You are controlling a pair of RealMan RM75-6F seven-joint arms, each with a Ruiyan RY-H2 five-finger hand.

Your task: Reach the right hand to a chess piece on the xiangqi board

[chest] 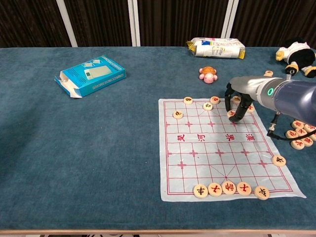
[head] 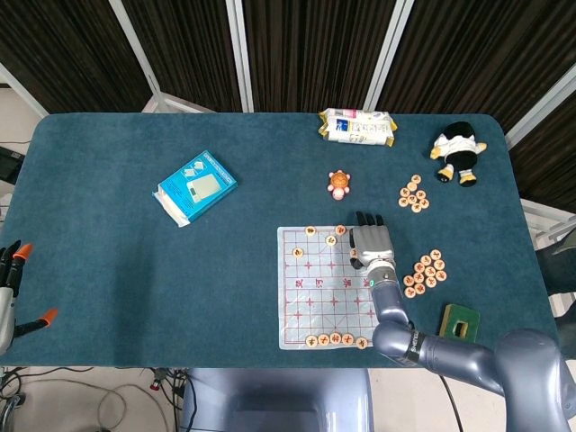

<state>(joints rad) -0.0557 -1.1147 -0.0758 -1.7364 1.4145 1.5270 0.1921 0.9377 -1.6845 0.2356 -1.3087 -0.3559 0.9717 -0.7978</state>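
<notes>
The table [head: 135,288] was covered in dark teal felt, and the xiangqi board [chest: 197,163] sat flat near the front edge, a bit right of centre. The right arm [head: 468,355] came in from the lower right with the right hand [head: 372,245] over the board's far right corner, fingers [chest: 240,109] curled down with the tips right at a piece [chest: 230,113] there; couldn't tell if it was actually touching or gripping it. The left hand [head: 11,288] hung off the table's left edge, fingers apart, holding nothing. A blue box [head: 195,186] lay well off to the left, a snack bag [head: 357,126] and a plush penguin [head: 458,151] were along the far side, and a small toy turtle [head: 338,184] sat just beyond the board. Loose pieces [head: 425,274] were piled right of the board, and a row of pieces [chest: 229,188] lined its near edge.
</notes>
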